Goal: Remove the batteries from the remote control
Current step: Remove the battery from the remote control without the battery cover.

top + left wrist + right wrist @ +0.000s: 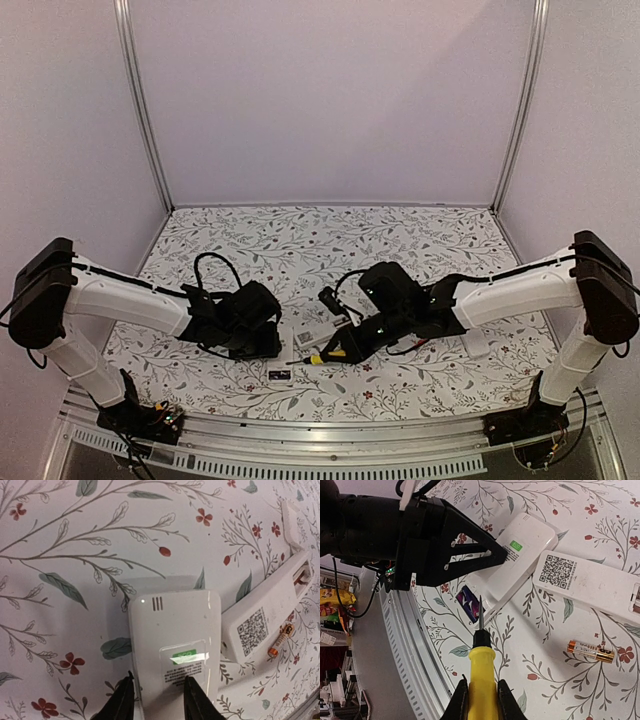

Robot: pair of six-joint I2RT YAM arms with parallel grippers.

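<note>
Your left claw (pixel 159 684): half-spread, fingertips down on face of green-sticker remote (pixel 175 625), one at left edge, one just below sticker. Sticker text and small print below too blurred to read. Your right claw (pixel 481 689): clamped on yellow screwdriver (pixel 481 662), tip near that remote's edge. Beyond: QR-code remote (pixel 592 582), far end open. Battery (pixel 590 651) loose on floral counter (pixel 560 690), just beside QR-code remote: slim, orange-gold body, dark end, lettering unreadable.
</note>
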